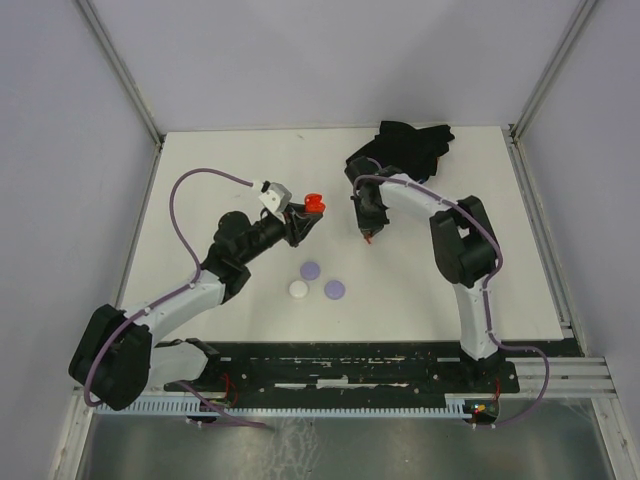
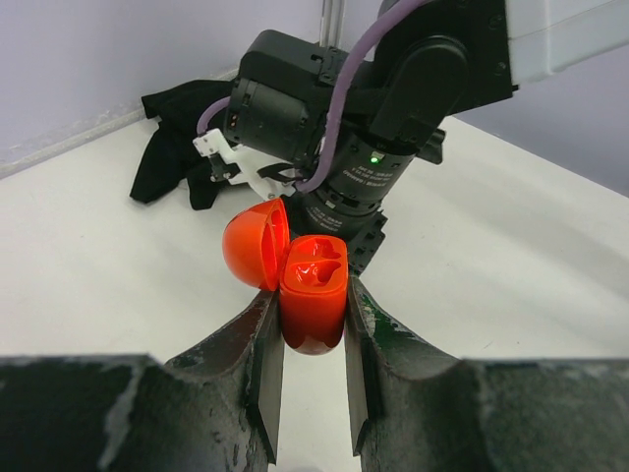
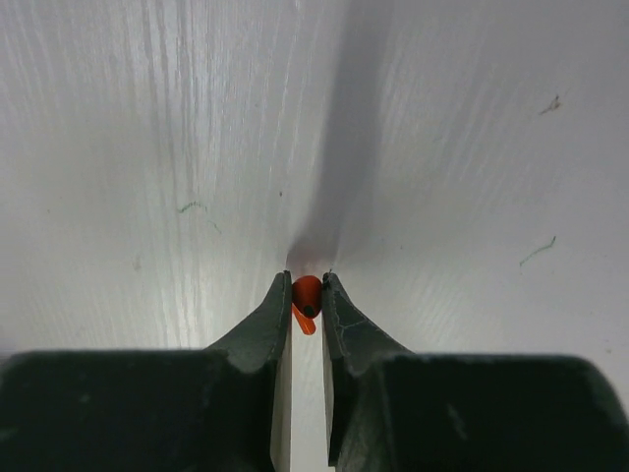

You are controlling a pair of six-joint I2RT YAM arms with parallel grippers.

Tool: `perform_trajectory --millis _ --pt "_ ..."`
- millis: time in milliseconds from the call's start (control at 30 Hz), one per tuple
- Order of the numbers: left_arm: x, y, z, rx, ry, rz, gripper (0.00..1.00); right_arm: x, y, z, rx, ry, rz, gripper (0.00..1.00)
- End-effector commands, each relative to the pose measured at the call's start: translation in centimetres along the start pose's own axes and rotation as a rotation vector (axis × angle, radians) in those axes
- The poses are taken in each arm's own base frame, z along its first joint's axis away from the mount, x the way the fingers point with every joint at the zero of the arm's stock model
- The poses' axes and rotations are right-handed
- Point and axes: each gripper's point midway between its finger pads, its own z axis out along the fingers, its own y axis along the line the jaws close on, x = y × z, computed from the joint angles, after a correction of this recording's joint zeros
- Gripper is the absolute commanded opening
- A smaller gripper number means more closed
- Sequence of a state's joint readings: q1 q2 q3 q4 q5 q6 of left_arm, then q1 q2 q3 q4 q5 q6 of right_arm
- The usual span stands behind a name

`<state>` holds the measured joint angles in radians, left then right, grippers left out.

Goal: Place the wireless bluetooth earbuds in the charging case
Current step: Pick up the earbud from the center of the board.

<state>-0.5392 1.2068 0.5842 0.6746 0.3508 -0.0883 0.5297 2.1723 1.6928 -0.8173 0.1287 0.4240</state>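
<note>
My left gripper point(image 2: 313, 329) is shut on a red charging case point(image 2: 314, 295), held above the table with its round lid point(image 2: 254, 246) hinged open to the left and its moulded slots facing up. The case also shows in the top view point(image 1: 314, 205) at the left gripper's tip point(image 1: 306, 217). My right gripper point(image 3: 307, 295) is shut on a tiny red stemmed earbud point(image 3: 307, 300), pinched at the fingertips just over the white table. In the top view the right gripper point(image 1: 369, 235) points down, right of the case. No other earbuds show.
Two lavender discs point(image 1: 310, 269) point(image 1: 334, 290) and a white disc point(image 1: 298, 289) lie on the white table point(image 1: 430, 300) in front of both grippers. A black cloth point(image 1: 405, 148) is bunched at the back edge. Side walls stand close on both sides.
</note>
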Motion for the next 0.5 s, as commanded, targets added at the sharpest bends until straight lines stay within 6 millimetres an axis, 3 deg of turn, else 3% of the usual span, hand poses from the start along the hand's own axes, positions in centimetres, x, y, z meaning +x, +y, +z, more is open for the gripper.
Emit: perform_trajectory --millis 0,467 --pt "-3.9 -0.9 -0.2 0.038 -0.124 0.089 0.03 -2.3 0.6 -6.0 -0.089 -0.144 0.007 0.11" --pt "-7.3 -2.7 -2.3 0.097 -0.332 0.163 0.03 -5.3 3.7 -24.7 -0.468 -0.655 0.045 0.1"
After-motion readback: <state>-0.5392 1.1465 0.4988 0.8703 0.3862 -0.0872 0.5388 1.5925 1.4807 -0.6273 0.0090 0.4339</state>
